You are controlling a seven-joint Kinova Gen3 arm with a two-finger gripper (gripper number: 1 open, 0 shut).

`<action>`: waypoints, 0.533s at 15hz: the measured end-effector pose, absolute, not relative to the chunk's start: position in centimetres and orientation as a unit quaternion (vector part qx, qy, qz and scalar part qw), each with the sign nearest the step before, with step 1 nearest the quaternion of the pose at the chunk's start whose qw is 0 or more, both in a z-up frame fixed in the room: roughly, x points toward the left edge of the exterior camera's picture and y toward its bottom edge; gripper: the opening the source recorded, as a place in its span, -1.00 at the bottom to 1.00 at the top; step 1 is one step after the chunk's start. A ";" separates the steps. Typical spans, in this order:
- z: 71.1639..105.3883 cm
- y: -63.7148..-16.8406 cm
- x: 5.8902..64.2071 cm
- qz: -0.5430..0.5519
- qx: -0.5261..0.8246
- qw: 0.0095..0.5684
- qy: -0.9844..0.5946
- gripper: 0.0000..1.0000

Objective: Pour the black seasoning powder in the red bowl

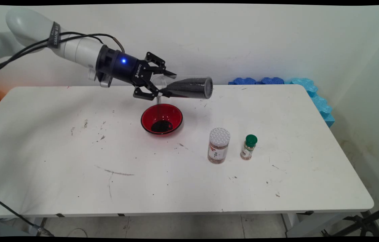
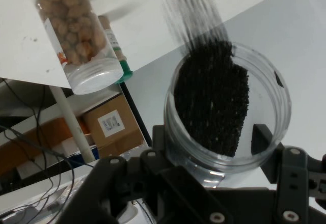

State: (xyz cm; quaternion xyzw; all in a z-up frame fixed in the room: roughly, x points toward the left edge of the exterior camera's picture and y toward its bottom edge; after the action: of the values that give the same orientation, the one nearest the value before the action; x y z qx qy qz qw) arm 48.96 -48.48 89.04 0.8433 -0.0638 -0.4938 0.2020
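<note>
Near edge: the surface (image 1: 58,188) runs its front rim closest to the main camera, bare there apart from scuffs and dark specks.
Standing jars: a nut jar (image 1: 218,145) with a white patterned lid and, just beside it to the picture's right, a small green-capped bottle (image 1: 249,147), both upright toward the right half.
Pincer: the pincer (image 1: 162,84) is clamped round a clear jar of black grains (image 1: 189,88), held almost level above the surface, its mouth at the pincer end.
Bowl: a red bowl (image 1: 161,119) sits under the jar's mouth, a dark heap in its bottom and a thin dark stream falling into it.
Hand view only: the jar of black grains (image 2: 214,102) is seen down its open mouth, a finger (image 2: 262,140) on each side of the wall, grains sliding out in streaks; the nut jar (image 2: 79,40) shows pale nuts inside; cardboard boxes (image 2: 109,124) and cables lie below the surface.
Room: a plain white wall behind; blue foam pieces (image 1: 310,92) along the far right corner.
Open room: the area left of the bowl and the front strip carry nothing standing.
</note>
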 end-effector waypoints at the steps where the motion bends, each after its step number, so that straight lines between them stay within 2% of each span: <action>1: 89.0 -48.5 49.0 -0.494 0.843 0.202 -0.062 -1.00; 8: 88.5 -48.5 49.3 -0.501 0.839 0.205 -0.050 -1.00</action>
State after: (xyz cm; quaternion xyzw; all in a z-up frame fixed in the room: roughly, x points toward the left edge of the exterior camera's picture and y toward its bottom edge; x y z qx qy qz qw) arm 49.29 -48.47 88.53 0.8393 -0.0498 -0.5010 0.2051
